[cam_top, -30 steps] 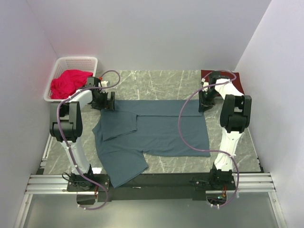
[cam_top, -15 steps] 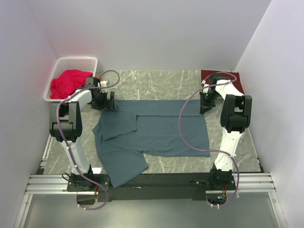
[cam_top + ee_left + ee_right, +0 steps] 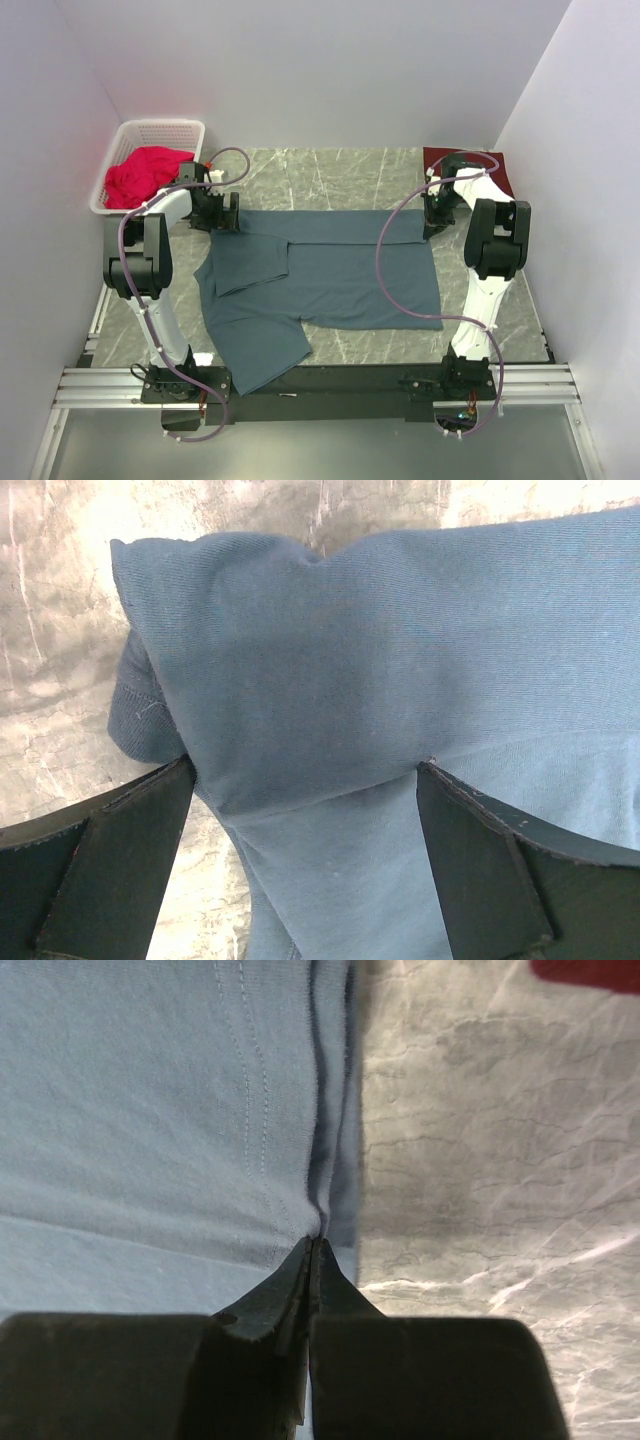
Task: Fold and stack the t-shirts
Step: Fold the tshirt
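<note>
- The slate blue-grey t-shirt [image 3: 340,270] lay spread over the middle of the marble table [image 3: 340,165], with its far edge running straight between the two grippers.
- Bare marble showed beyond that far edge up to the back wall [image 3: 300,70], and a narrower strip showed on the right of the shirt.
- The left gripper [image 3: 222,213] sat at the shirt's far left corner, fingers [image 3: 120,850] spread wide with the corner cloth between them and nothing clamped.
- The right gripper [image 3: 312,1242] stood at the far right corner with its jaws fully closed, apparently pinching the stitched hem, though the tips hid the contact.
- A white basket [image 3: 160,128] holding a red cloth [image 3: 145,172] stood just beyond the left arm.
- The dark maroon t-shirt [image 3: 500,175] lay in the far right corner, behind the right arm.
- The blue shirt's left sleeve was folded inward over the body; the near left part trailed toward the table's front edge.
</note>
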Motion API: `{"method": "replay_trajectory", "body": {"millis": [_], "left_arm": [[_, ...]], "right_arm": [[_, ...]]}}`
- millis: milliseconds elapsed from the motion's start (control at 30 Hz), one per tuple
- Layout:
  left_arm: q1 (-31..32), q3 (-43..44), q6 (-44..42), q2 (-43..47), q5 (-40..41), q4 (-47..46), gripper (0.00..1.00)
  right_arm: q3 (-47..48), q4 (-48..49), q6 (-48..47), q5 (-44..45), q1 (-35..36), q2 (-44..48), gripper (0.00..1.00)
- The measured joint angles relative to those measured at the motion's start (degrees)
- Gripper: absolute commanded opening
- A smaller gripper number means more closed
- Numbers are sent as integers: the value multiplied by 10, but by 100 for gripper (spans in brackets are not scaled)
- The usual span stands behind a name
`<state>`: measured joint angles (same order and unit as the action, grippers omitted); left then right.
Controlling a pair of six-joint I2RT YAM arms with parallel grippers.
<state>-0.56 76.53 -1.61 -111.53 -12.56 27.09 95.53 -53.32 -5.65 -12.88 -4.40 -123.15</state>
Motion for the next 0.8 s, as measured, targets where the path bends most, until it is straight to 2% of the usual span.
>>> {"method": "replay_trajectory", "body": {"millis": [500, 600, 667, 800], "left_arm": [[0, 0, 0, 0, 3, 0, 99], [0, 0, -2, 1, -1, 0, 99], [0, -1, -3, 6, -6, 2, 95], [6, -17, -12, 58, 3, 5, 77]], "right_arm": [[-2, 10, -7, 16, -2, 0, 0], [-2, 9, -14, 13, -1, 0, 22], [-2, 10, -23, 10, -1, 2, 34], [-2, 10, -31, -5, -1, 20, 33]]}}
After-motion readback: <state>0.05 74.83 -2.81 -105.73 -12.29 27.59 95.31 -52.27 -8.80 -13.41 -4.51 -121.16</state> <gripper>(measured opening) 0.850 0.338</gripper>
